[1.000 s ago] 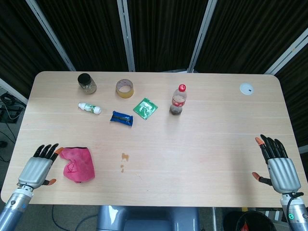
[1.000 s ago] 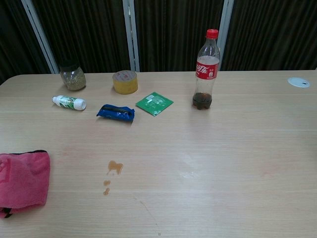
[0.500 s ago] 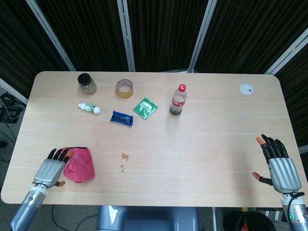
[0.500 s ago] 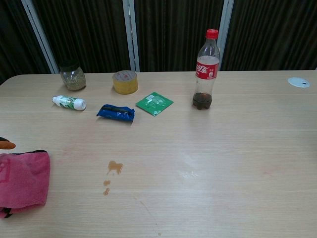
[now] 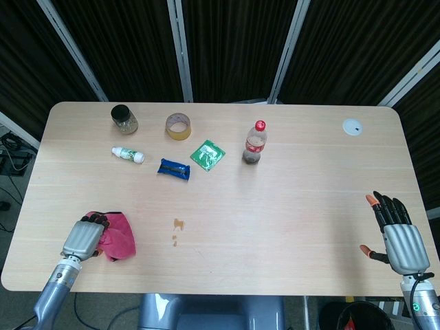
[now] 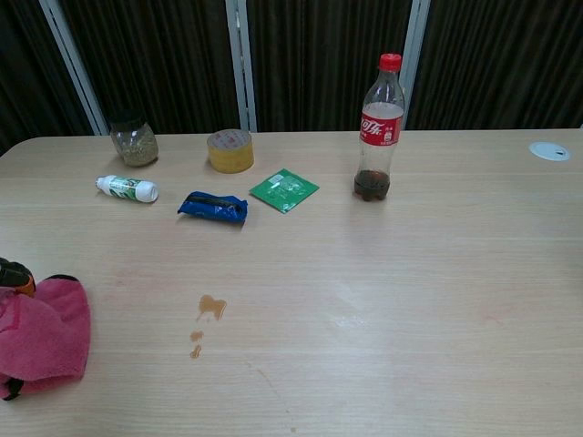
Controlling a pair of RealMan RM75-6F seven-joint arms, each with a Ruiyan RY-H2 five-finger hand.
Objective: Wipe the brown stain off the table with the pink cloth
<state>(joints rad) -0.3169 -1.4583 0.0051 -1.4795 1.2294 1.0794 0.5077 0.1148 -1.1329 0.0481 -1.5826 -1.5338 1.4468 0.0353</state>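
Left hand curled down onto the left part of the pink cloth, fingers bunching the fabric, seemingly gathering it into a grip ready for a sideways sweep. Cloth lying near the front left corner of the tabletop, with the brown stain (one larger blot plus smaller drops just below) a little way to its right, untouched so far. Right hand hovering above the table at the far right edge, fingers spread and holding nothing, well clear of the wiping path. Bottle, tape roll, jar and packets grouped toward the back, out of reach of the sweep.
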